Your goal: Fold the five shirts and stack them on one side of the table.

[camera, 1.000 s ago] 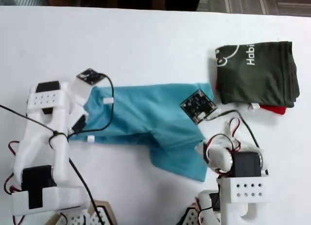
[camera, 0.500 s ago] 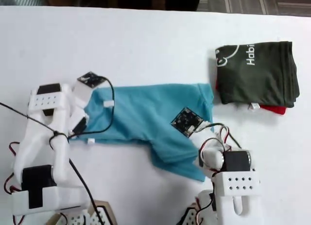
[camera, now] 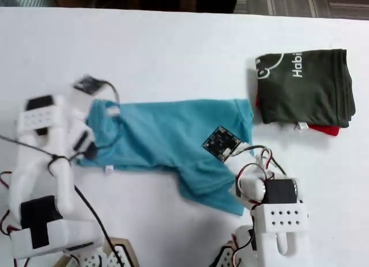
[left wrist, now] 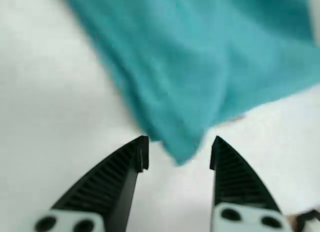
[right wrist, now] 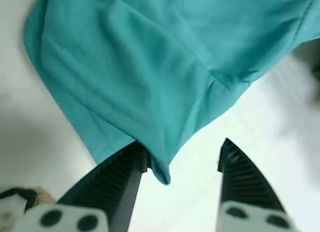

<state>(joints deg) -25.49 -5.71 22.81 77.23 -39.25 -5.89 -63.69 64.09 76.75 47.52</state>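
Observation:
A teal shirt (camera: 167, 137) lies partly folded across the middle of the table, one flap trailing toward the near edge. My left gripper (left wrist: 179, 153) is open at the shirt's left end, with a corner of teal cloth (left wrist: 180, 91) lying between its fingertips. My right gripper (right wrist: 185, 159) is open over the near right flap, where a teal hem (right wrist: 150, 142) rests against one finger. In the high view the left arm (camera: 40, 157) stands at the left and the right arm (camera: 271, 195) at the near right. A folded dark green shirt (camera: 305, 85) lies on a red one (camera: 326, 130) at the right.
White table (camera: 173, 53) stretches bare behind the teal shirt. The arm bases and their cables (camera: 86, 209) crowd the near edge. Bare table lies between the bases.
The right arm shifted slightly left at the near flap, then held. The left arm swung leftward, uncovering more of the shirt's left end.

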